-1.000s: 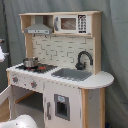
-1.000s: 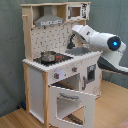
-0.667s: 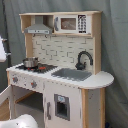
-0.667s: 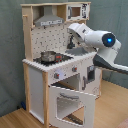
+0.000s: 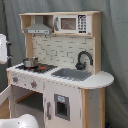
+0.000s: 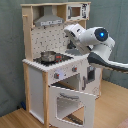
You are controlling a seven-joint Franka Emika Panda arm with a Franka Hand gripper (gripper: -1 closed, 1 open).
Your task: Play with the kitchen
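Observation:
The kitchen (image 5: 60,75) is a tall white and light-wood toy with a hood, a microwave (image 5: 72,23), a dotted backsplash, a black faucet (image 5: 84,59) and a grey sink (image 5: 72,74). A small metal pot (image 5: 30,62) stands on the black-red hob. In the second exterior view the oven door (image 6: 70,102) stands open sideways. In that view the white arm (image 6: 97,40) reaches in from the second exterior view's right. Its gripper (image 6: 69,34) is raised at backsplash height to the right of the hob. In the first exterior view only a white piece of the arm (image 5: 4,47) shows, at the first exterior view's left edge.
Grey curtains hang behind the kitchen. The floor (image 6: 20,117) is wood. A white rounded part (image 5: 20,121) sits low in the first exterior view's lower left corner. The arm hides the sink side of the counter in the second exterior view.
The arm's end has dropped slightly. A white piece of the arm is still in the first exterior view at its left edge.

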